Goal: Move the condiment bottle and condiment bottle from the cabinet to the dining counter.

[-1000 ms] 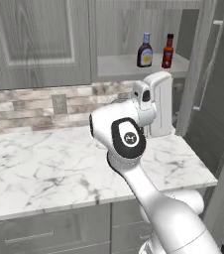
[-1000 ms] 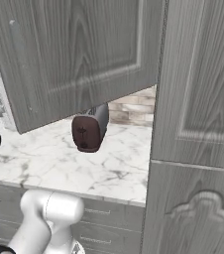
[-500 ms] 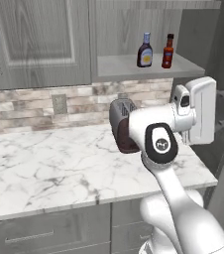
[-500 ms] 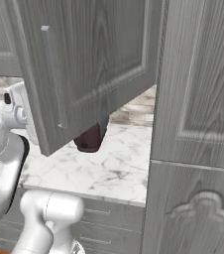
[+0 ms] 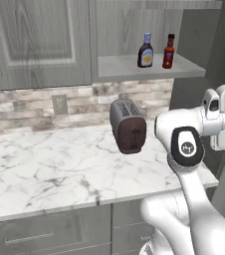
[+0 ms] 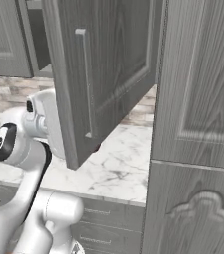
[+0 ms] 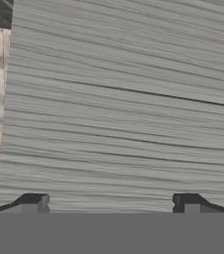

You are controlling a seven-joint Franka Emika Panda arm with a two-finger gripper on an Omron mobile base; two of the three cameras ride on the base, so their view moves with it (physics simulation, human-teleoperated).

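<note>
Bottles are the job, yet the fingers stand spread wide and hold nothing — in the hand view their two dark tips rise far apart, pointed straight at the grey wood grain of the open cabinet door. The door looms close before them; whether the tips touch it I cannot tell. At the left edge of that view a strip of stone-tile backsplash shows past the door's edge.

In the right base view the hand sits just behind the door's lower corner, and the door, with its long bar handle, hangs between the camera and the shelf. In the left base view the hand is cut off by the right edge of the picture.

On the marble surface a silver toaster with a dark brown end face stands below the shelf, between the arm and the wall. In the right base view it is all but hidden behind the door. A wall outlet is set in the backsplash to its left.

Both bottles stand upright, near each other, on the cabinet shelf well above the toaster. The left bottle is dark and round-shouldered with a pale label and a clear neck; the right bottle is slimmer, dark red, with a black cap. Their labels are too small to read.
</note>
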